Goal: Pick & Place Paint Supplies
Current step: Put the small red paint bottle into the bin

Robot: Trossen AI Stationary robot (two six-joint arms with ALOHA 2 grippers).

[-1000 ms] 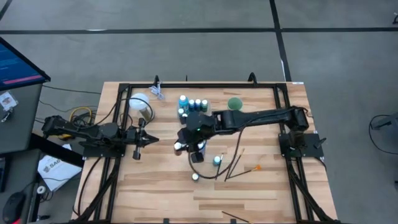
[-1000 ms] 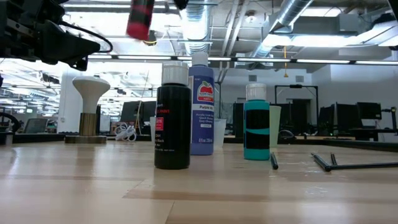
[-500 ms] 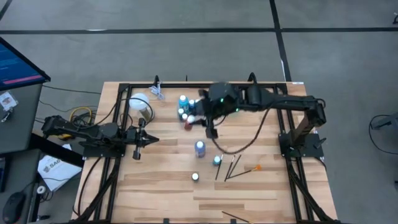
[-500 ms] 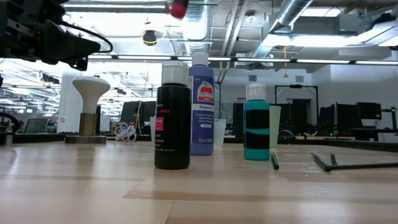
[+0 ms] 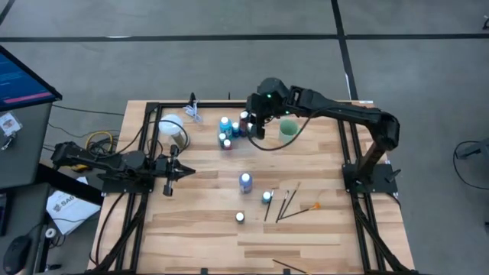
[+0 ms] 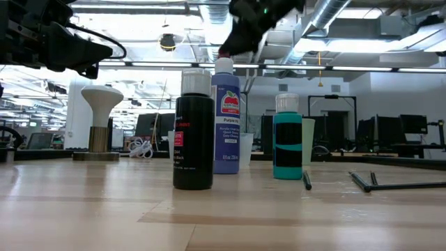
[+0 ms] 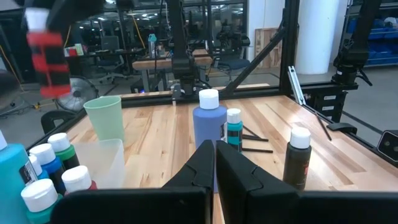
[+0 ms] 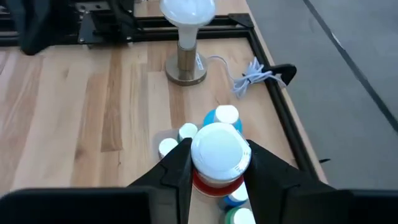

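My right gripper (image 5: 257, 122) hangs over the clear tray (image 5: 232, 134) near the table's far edge, shut on a red, white-capped paint bottle (image 8: 219, 152). That bottle also shows in the air in the left wrist view (image 7: 46, 53). Several white-capped bottles (image 8: 227, 116) stand in the tray below it. A purple bottle (image 5: 245, 182), a teal bottle (image 5: 267, 197) and a black bottle (image 5: 240, 217) stand upright mid-table. Thin brushes (image 5: 284, 203) lie flat beside them, one orange-tipped (image 5: 315, 205). My left gripper (image 5: 170, 173) waits shut at the table's left side. My right gripper pinches the red bottle between its two fingers (image 8: 176, 167), one on each side of the upper body just under the white cap (image 8: 219, 148). The fingers come in at a slant from the side, pointing across the bottle. The bottle is lifted clear and hangs roughly upright, cap up, over the tray.
A translucent green cup (image 5: 288, 127) stands just right of the tray. A white mushroom-shaped lamp (image 5: 172, 126) and a coiled white cable (image 5: 192, 113) sit at the far left. Black frame rails (image 5: 229, 105) run along the table's edges. Bare wood lies toward the near edge.
My right gripper, still shut on the red bottle, has carried it up from mid-table toward the far edge and a little rightward, ending above the tray. The purple, teal and black bottles and the brushes have stayed where they were.
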